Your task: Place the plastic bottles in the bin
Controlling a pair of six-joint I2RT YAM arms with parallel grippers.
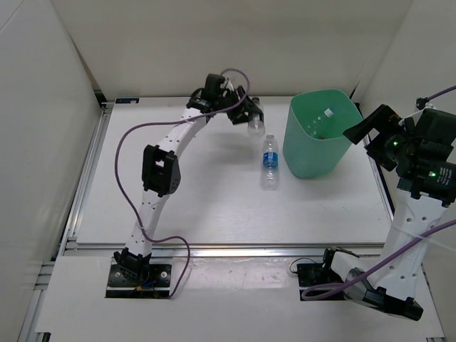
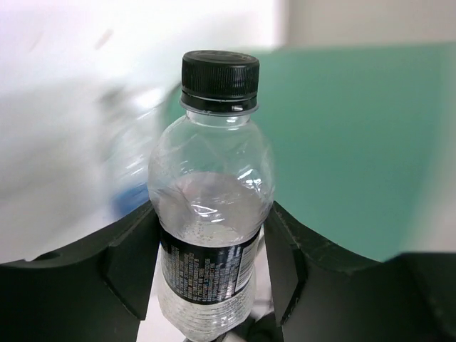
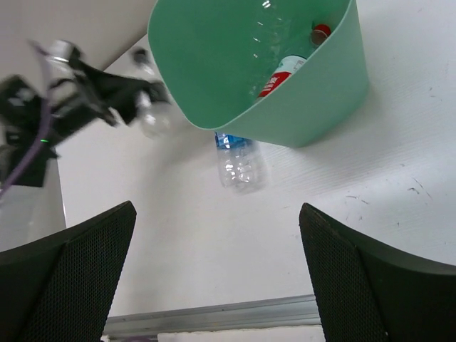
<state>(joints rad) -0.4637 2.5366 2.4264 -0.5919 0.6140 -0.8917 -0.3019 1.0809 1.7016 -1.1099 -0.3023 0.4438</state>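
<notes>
White table (image 1: 214,214): I see it carrying the bin (image 1: 306,162) at its far right and one loose bottle
Mint-green bin: upright, mouth open to my overhead camera, two bottles lying inside
Left gripper (image 1: 248,114): raised off the table just left of the bin's rim, fingers (image 2: 128,263) clamped on the black-labelled bottle (image 2: 210,214) at its label
Right gripper (image 3: 217,274): held up on the bin's right side, fingers spread wide with nothing between them
Blue-labelled bottle (image 1: 270,161): lying on the table just beside the bin's left wall, cap toward the far side
Black-labelled bottle: clear with a black cap, the bin's green wall behind it in my left wrist view
Red-labelled bottle (image 3: 281,75): inside the bin, red cap near the inner wall
Unlabelled bottle (image 3: 265,32): inside the bin too, clear, beside the red-labelled one
</notes>
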